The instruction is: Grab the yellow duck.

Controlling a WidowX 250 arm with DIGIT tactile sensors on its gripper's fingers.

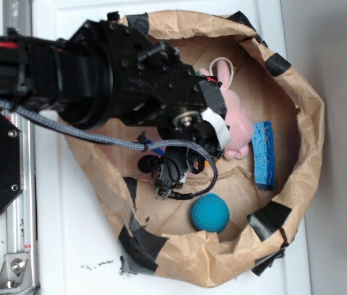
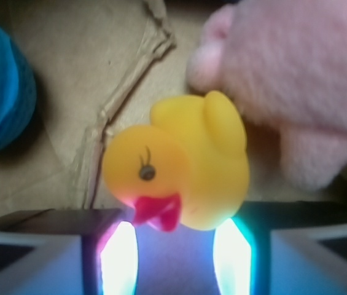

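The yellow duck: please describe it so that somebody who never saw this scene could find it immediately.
Look inside the brown paper bag lying open on the white surface, then in the wrist view just ahead of the tool. The yellow duck sits there on the paper, beside the pink plush bunny. It alone is smooth bright yellow with a red beak; the ball is teal.

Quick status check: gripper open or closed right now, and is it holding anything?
Gripper: open, holding nothing. In the wrist view the yellow duck sits just ahead of the gap between the two lit fingertips, not clamped.
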